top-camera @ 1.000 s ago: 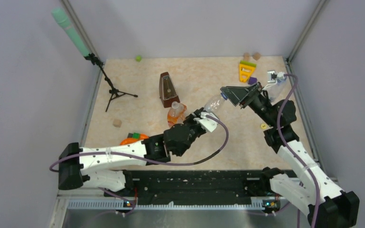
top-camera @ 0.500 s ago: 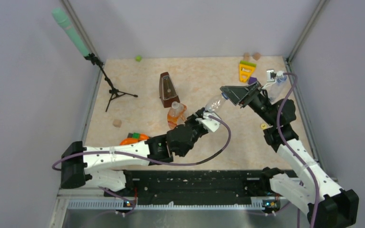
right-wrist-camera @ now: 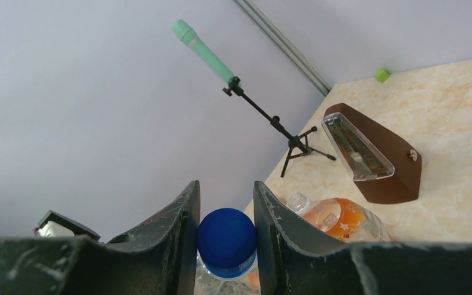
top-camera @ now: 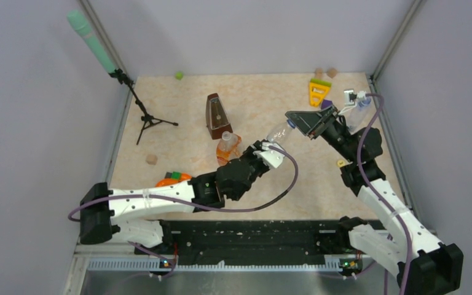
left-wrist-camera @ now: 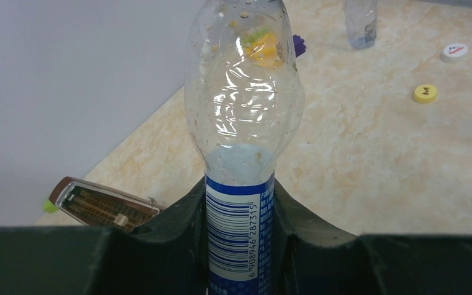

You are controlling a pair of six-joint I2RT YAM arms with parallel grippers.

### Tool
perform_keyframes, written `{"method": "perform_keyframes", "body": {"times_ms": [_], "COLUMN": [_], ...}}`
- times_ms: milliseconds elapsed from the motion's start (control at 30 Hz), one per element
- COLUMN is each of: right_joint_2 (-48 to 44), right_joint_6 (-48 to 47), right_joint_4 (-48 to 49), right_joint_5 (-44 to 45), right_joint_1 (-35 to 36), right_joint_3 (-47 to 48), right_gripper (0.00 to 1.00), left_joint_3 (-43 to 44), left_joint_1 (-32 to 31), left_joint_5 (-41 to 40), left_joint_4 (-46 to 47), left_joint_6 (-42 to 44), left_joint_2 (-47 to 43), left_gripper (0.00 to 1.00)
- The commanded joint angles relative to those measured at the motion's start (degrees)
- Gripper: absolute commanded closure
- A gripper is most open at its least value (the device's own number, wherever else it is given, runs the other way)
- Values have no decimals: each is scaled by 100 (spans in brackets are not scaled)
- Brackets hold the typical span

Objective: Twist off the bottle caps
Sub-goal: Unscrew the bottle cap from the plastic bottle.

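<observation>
My left gripper (left-wrist-camera: 239, 228) is shut on the blue label of a slim clear bottle (left-wrist-camera: 241, 104), held tilted above the table (top-camera: 264, 98). In the top view this bottle (top-camera: 276, 132) spans between both grippers. My right gripper (right-wrist-camera: 226, 236) is shut on its blue cap (right-wrist-camera: 226, 239), with a finger pressed against each side. A yellow cap (left-wrist-camera: 425, 93) and a white cap (left-wrist-camera: 455, 52) lie loose on the table. The squat orange-tinted bottle (right-wrist-camera: 341, 218) lies with its neck uncapped. The slim unlabelled bottle (top-camera: 357, 109) is at the far right.
A brown metronome (top-camera: 217, 115) stands mid-table, beside the orange bottle (top-camera: 226, 147). A microphone stand (top-camera: 136, 101) is at the back left. A yellow toy (top-camera: 318, 92), purple block (top-camera: 326, 104) and tan discs (top-camera: 326, 72) sit back right. An orange and green object (top-camera: 172, 179) lies near my left arm.
My right gripper's jaws have closed from wide apart onto the blue cap. Both arms and the bottle have hardly moved.
</observation>
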Motion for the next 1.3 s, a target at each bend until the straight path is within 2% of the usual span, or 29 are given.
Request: {"method": "perform_keyframes", "body": {"times_ms": [0, 67, 100, 167, 333, 533, 567, 633, 700, 800, 833, 900, 1000, 1100, 1200, 1267], "right_joint_2": [46, 31, 21, 0, -10, -23, -22, -16, -25, -110, -121, -119, -151, -185, -219, -214], "right_joint_6": [59, 66, 70, 49, 34, -18, -72, -200, -397, -598, -581, -386, -131, -163, -156, -109], "right_joint_4": [278, 308, 307, 285, 287, 380, 459, 676, 937, 1565, 1831, 2546, 3745, 4272, 4770, 5256], "right_joint_5": [-198, -181, -154, -115, -105, -55, -119, -305, -574, -1106, -1297, -1659, -1946, -2260, -2424, -2504], "right_joint_1": [-24, -17, -19, -22, -23, -15, -19, -20, -31, -37, -45, -45, -44, -41, -38, -47], "right_joint_3": [36, 10, 5, 4, 5, -28, -26, -30, -17, -4, 8, 26, 7, 159, 264, 268], "right_gripper": [85, 60, 54, 50, 57, 93, 100, 100, 100, 100, 100, 100, 100, 100, 100, 100], "left_joint_3": [244, 276, 289, 283, 278, 274, 274, 212, 42, -232, -214, -187, -287, -274, -61, 227], "left_joint_1": [162, 166, 165, 169, 173, 202, 280, 676, 1472, 2974, 3260, 3629, 3865, 3902, 3897, 3824], "left_joint_5": [427, 419, 410, 405, 440, 553, 905, 1817, 3695, 6705, 7571, 8755, 9796, 10308, 10505, 10755], "left_joint_4": [64, 7, -18, -23, -23, -80, -160, -379, -424, 229, 439, 1068, 3067, 5103, 7470, 7664], "left_joint_6": [-475, -455, -442, -422, -440, -555, -701, -1289, -2179, -3324, -3655, -4398, -5968, -7696, -9885, -10184], "left_joint_2": [-270, -275, -277, -282, -269, -330, -385, -579, -848, -1021, -955, -775, -399, 101, 947, 1297], "left_gripper": [100, 100, 100, 100, 100, 100, 100, 100, 100, 100, 100, 100, 100, 100, 100, 100]}}
